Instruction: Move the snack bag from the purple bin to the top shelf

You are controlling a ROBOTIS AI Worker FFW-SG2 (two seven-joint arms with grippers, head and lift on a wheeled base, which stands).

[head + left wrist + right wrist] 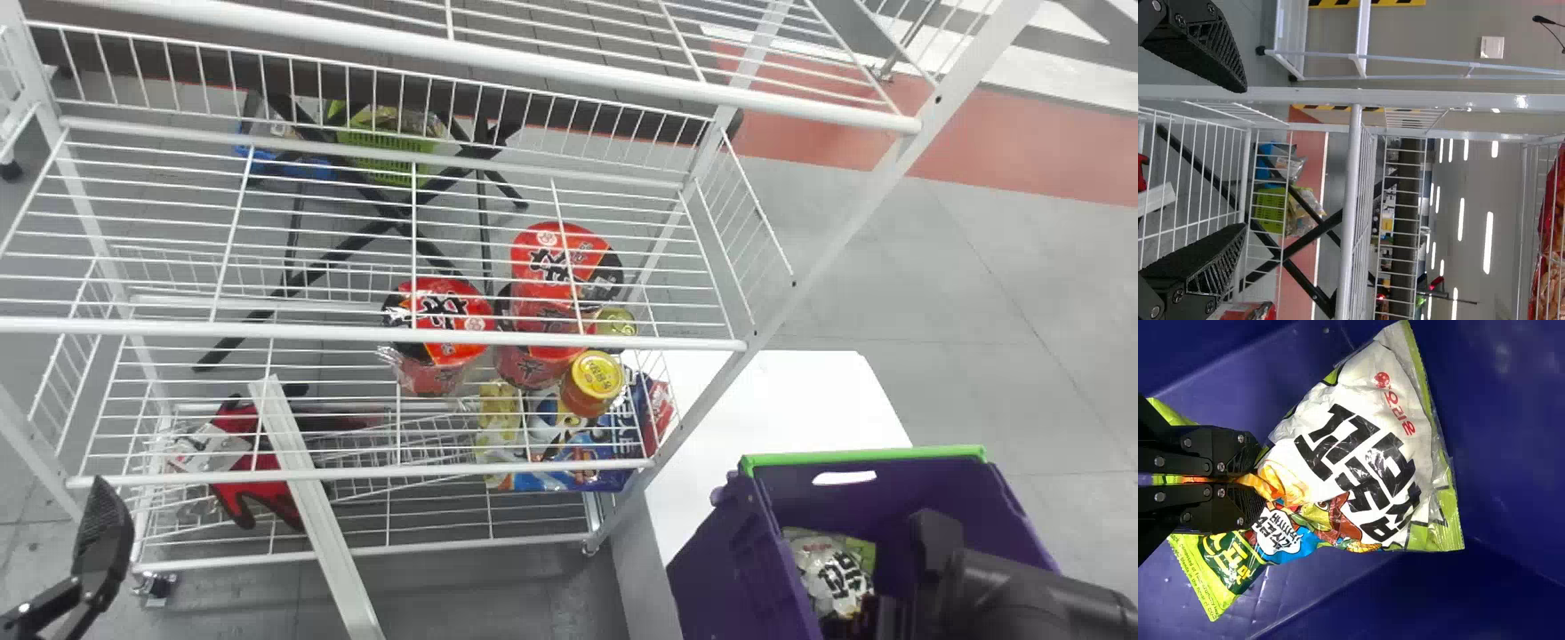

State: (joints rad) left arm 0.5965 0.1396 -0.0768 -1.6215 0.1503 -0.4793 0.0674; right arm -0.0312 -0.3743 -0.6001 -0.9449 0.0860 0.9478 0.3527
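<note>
Because the snack bag [1371, 453] is down inside the purple bin [862, 454], which is at about four o'clock from the middle of the head view, on the white counter [782, 400], the step in hand seems to be the lift. The right pincer [1258, 479] is clamped on the bag, with the wrapper gathered between its fingers. The left pincer [1243, 159] waits apart at eight o'clock of the same view, near the shelf's outer side. To do this step well, one should first make sure of the hold, firm but not crushing, because a loose wrapper may slide and the food inside may break. Then it is better to raise the bag straight up, slowly, so that its wide part does not rub the bin wall or catch the green rim. Only above the rim should the arm turn toward eleven or twelve o'clock, where the top shelf [533, 60] is. The upright post [840, 222] is the probable danger on this way, so the bag should pass it with good room.
</note>
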